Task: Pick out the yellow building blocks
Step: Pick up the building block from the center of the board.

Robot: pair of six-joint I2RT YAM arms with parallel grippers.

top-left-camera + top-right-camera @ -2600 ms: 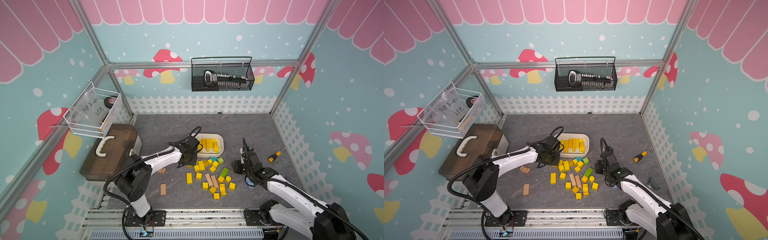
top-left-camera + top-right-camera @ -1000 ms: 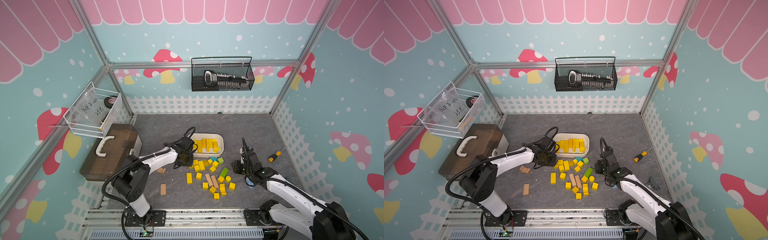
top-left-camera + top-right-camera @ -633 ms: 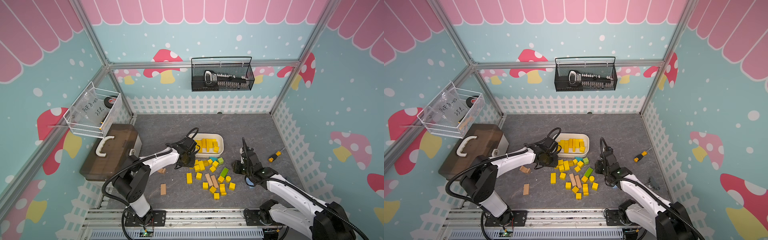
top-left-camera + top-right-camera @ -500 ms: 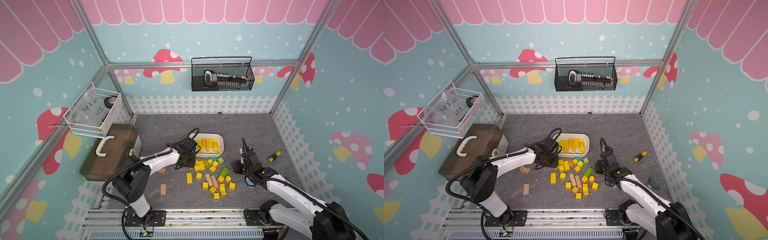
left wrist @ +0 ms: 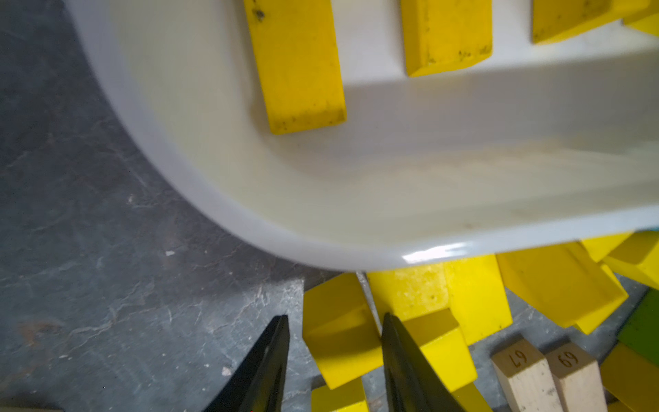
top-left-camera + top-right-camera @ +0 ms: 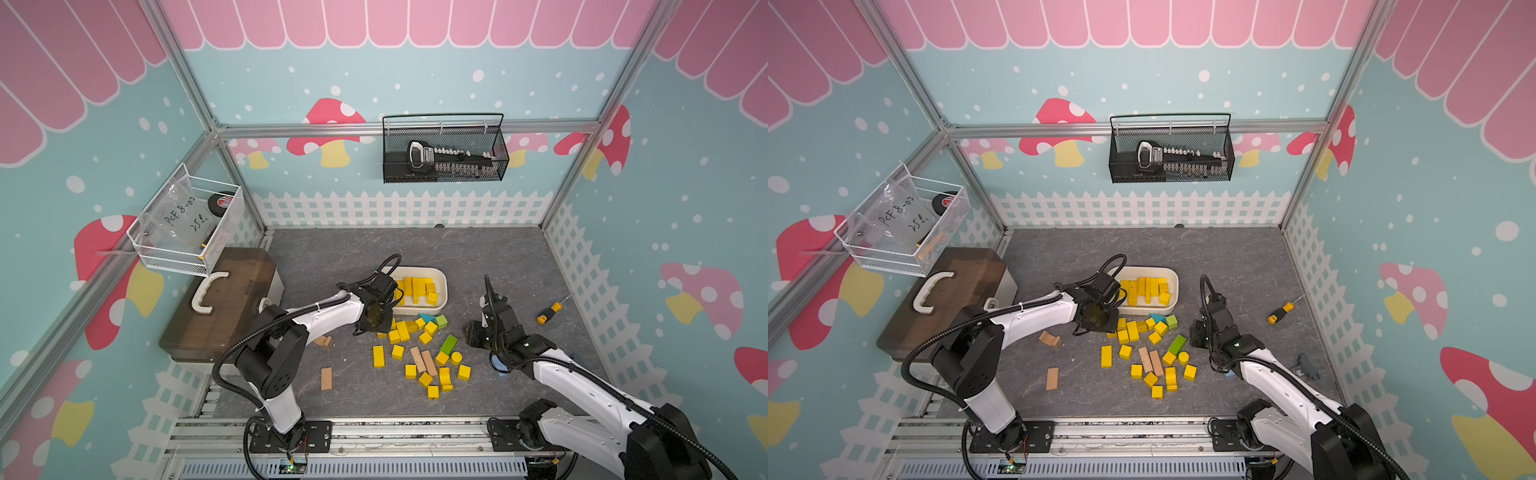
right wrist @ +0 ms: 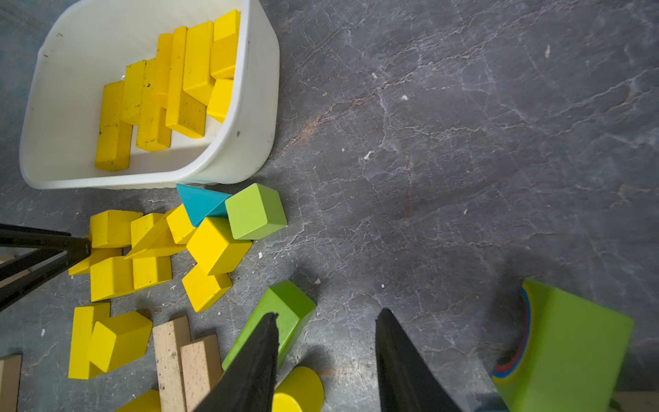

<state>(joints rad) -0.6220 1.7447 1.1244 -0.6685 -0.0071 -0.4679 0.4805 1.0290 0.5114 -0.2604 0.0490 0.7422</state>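
Note:
Several yellow building blocks point(image 6: 415, 286) lie in the white bin point(image 6: 444, 291). More form a pile point(image 6: 401, 332) just in front of the bin and are scattered nearer the front point(image 6: 424, 378). My left gripper point(image 5: 335, 319) is down at the pile's left end, open, straddling one yellow block point(image 5: 338, 339). One finger point(image 5: 392, 331) touches that block and the other stands slightly off it. My right gripper point(image 7: 326, 314) hangs open over bare table to the right of the pile. A green bar point(image 7: 285, 310) and a yellow cylinder point(image 7: 299, 388) lie by one of its fingers.
Tan blocks point(image 6: 424, 360) lie among the yellow ones, with others at the left point(image 6: 326, 378). A teal triangle point(image 7: 199, 207) and a green cube point(image 7: 255, 210) sit by the bin. A green toy point(image 7: 570, 349) lies beside the right gripper, a screwdriver point(image 6: 548, 309) lies at the right, and a brown case point(image 6: 224, 299) stands at the left.
The left gripper has barely moved and now straddles a yellow block. The right arm has stayed still.

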